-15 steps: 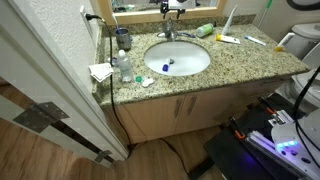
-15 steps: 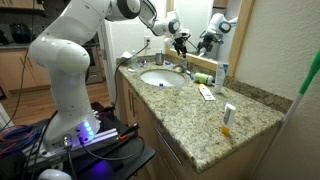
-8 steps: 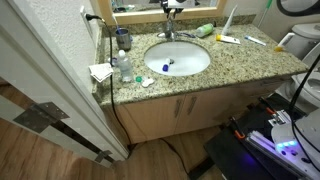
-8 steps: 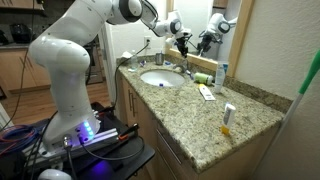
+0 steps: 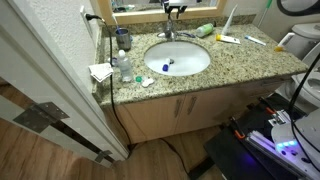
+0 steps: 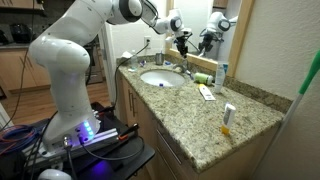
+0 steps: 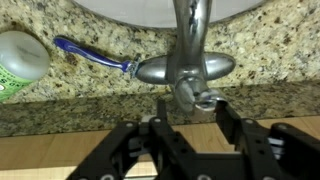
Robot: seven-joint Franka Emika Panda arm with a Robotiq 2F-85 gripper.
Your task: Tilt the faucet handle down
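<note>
In the wrist view the faucet handle, a small chrome lever, sticks out from the faucet's oval chrome base toward the camera. Its tip lies between my black fingers. My gripper is partly open around the lever. The right finger is close against the tip and the left finger stands apart from it. The spout runs up toward the white basin. In both exterior views the gripper hangs just above the faucet at the mirror.
A blue razor and a green bottle lie on the granite beside the faucet. The counter also holds a toothpaste tube, a cup and tissues. Small blue items lie in the basin. The mirror stands directly behind.
The arm and gripper stay over the faucet with hardly any shift. The exterior views are too small to show the jaws moving.
</note>
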